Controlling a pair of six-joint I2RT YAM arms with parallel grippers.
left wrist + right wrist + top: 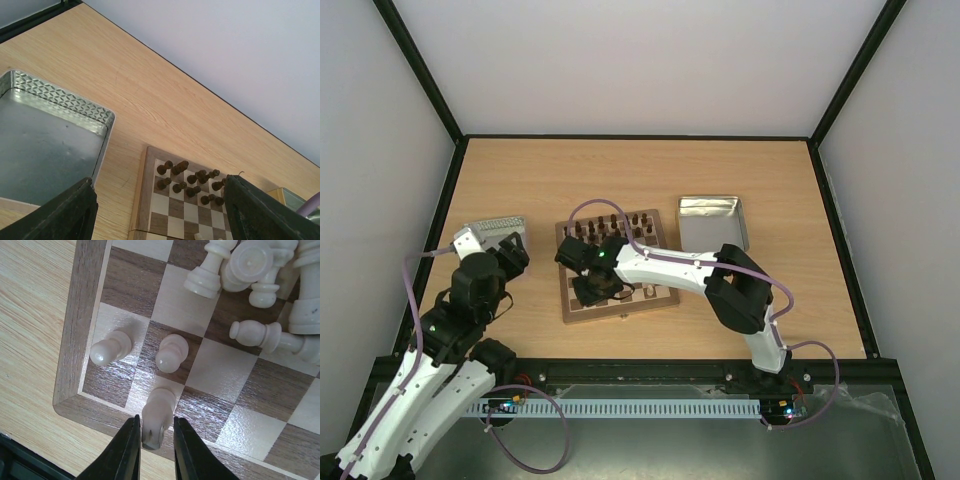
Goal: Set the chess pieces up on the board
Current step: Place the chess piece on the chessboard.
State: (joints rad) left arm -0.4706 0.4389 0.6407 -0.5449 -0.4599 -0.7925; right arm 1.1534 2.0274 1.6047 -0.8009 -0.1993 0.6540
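Two chess pieces (170, 352) stand at the board (80, 330) corner — a third between right gripper (155, 422) fingers, hold unclear; left gripper (160, 215) agape; other pale pieces heaped.

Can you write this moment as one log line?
right hand: around pale chess piece on board edge row | left hand: open, empty, by metal tin

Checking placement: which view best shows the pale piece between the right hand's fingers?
Right wrist: the pale piece is close-up, near the board's rim. Top external hides it under the right hand; left wrist misses it.
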